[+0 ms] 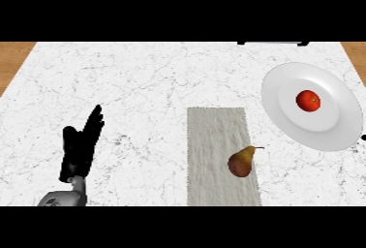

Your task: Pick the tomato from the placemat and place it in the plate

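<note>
A red tomato (pixel 308 100) lies in the middle of the white plate (pixel 286 82) at the right of the counter. The grey placemat (pixel 218 145) lies at the centre front with a brownish pear (pixel 241 162) on its right half. My left hand (pixel 80 145) rests at the lower left, fingers straight and pointing up, well away from the placemat and the plate. Only a fingertip of my right hand shows in the head view, at the right edge.
The white marble counter (pixel 143 72) ends in wooden strips at the far left (pixel 14 58) and far right (pixel 354 51). A dark, thin object (pixel 273 43) lies along the back edge at the upper right.
</note>
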